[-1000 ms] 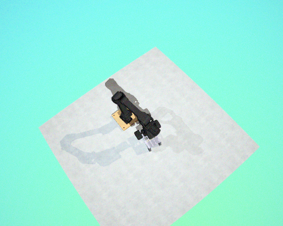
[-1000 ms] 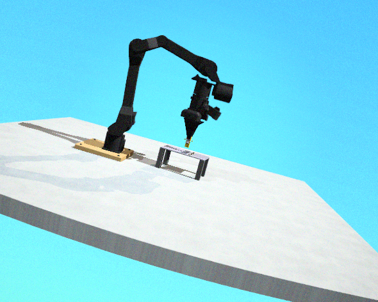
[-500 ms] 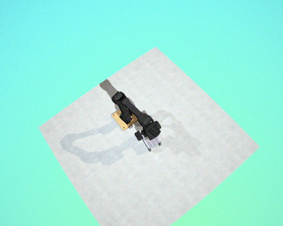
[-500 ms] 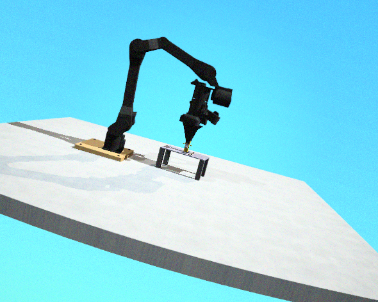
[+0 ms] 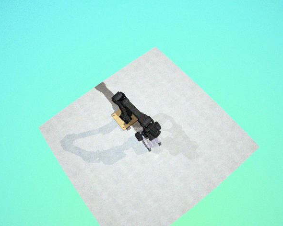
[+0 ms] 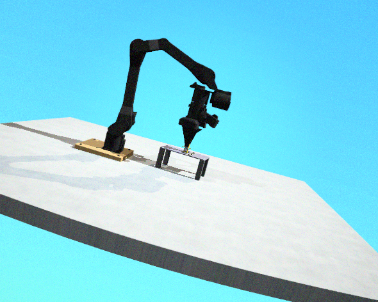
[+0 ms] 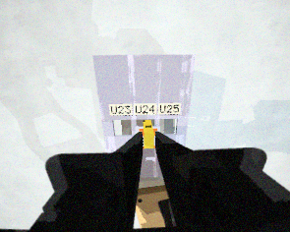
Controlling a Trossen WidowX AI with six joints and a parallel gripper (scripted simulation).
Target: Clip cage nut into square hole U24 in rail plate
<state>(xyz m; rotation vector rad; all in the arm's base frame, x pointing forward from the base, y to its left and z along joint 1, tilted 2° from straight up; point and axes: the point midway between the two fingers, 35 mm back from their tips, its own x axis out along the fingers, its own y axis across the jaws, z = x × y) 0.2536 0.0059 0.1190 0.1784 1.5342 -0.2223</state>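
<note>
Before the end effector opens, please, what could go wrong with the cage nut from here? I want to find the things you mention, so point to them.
The cage nut [image 6: 186,150] [image 7: 148,137] is between the fingertips at the rail plate [image 6: 197,154] [image 7: 113,79], covering much of the U24 hole. Its wings may not be hooked yet; I cannot see below, so opening the end effector [image 6: 186,146] [image 7: 147,135] could leave it loose. Pressing down off-centre might catch a wing on the hole's edge.
</note>
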